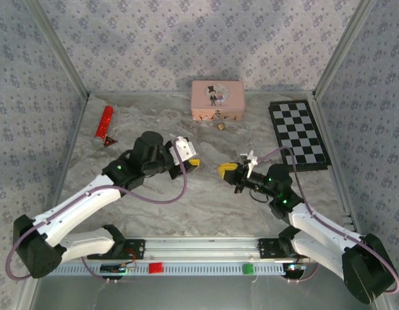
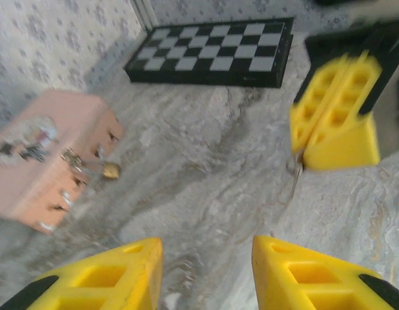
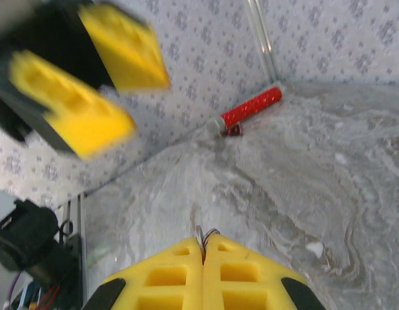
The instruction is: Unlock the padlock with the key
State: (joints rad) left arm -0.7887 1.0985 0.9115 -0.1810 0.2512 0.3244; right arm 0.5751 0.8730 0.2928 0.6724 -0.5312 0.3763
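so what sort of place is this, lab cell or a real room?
Looks like a staged robot test cell: wallpapered panels in an aluminium frame, a marble-print table cover, an arm-mounting rail at the near edge, props like the pink box and chessboard.

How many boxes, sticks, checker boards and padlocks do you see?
Box: 1
Stick: 1
Board: 1
Padlock: 1
Total: 4
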